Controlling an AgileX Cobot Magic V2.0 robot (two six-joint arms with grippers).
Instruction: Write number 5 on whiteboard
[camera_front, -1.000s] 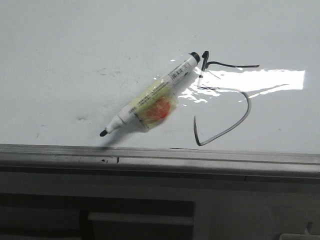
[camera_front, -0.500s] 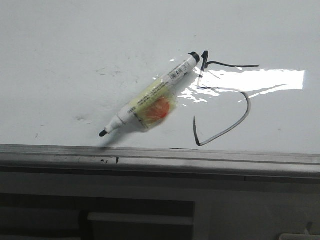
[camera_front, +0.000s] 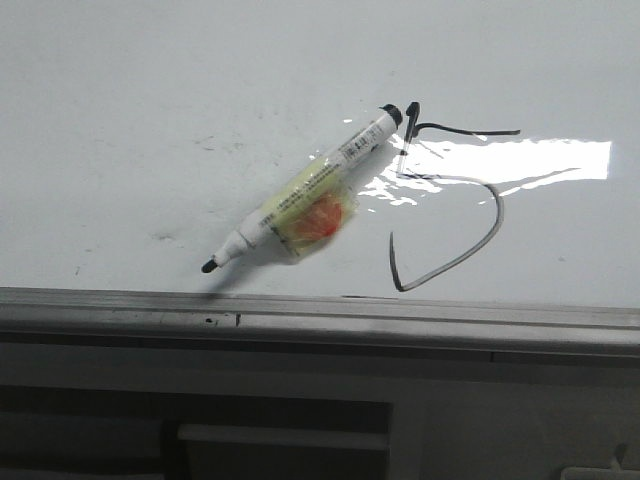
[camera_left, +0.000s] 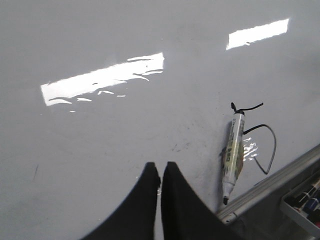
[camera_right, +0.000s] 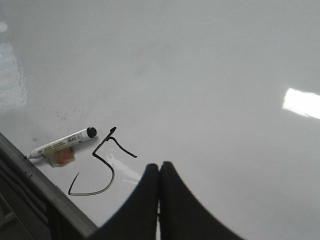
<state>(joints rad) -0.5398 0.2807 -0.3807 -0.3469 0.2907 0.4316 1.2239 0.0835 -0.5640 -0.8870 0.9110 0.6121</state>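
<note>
The writing step looks finished: a thin black hand-drawn number 5 (camera_front: 450, 205) sits right of centre in the front view on the large glossy white whiteboard (camera_front: 150, 100), just above its grey aluminium frame edge (camera_front: 320, 315). The figure's top bar runs toward the right of the frame, its short upright drops from the bar's left end, and its open belly bulges right, so its long axis is near vertical in the picture. A white uncapped marker with a yellowish taped wrap and an orange patch (camera_front: 300, 200) lies flat just left of the figure, its long axis slanting from lower left to upper right, the black tip at lower left and the butt almost touching the 5's top. Neither arm holds anything: the left gripper (camera_left: 160, 172) and the right gripper (camera_right: 159, 172) each hover clear of the board with black fingers pressed together and empty. Judging from this, only retreating remains.
</note>
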